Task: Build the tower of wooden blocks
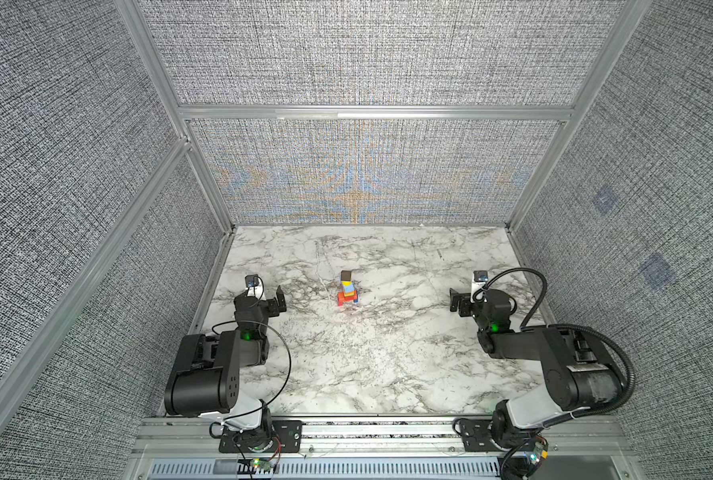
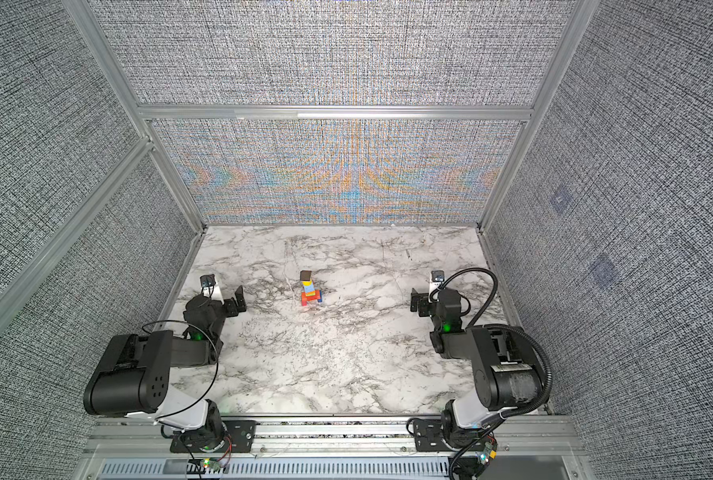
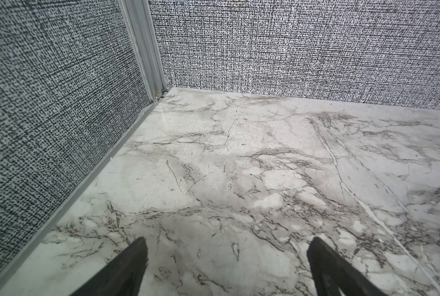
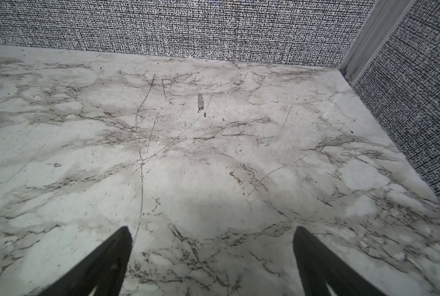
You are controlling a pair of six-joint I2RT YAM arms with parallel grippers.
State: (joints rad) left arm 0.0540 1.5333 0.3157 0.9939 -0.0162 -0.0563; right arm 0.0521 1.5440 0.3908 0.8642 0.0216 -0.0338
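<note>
Tower (image 1: 347, 287) stands upright, long axis vertical.

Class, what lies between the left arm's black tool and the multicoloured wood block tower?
Nothing: bare white marble tabletop separates left tool from tower, in both top views.

Both arms folded at their own sides, elbows raised. left end effector (image 1: 279, 300) jaws spread wide, empty. right end effector (image 1: 456, 302) likewise, empty.
</note>
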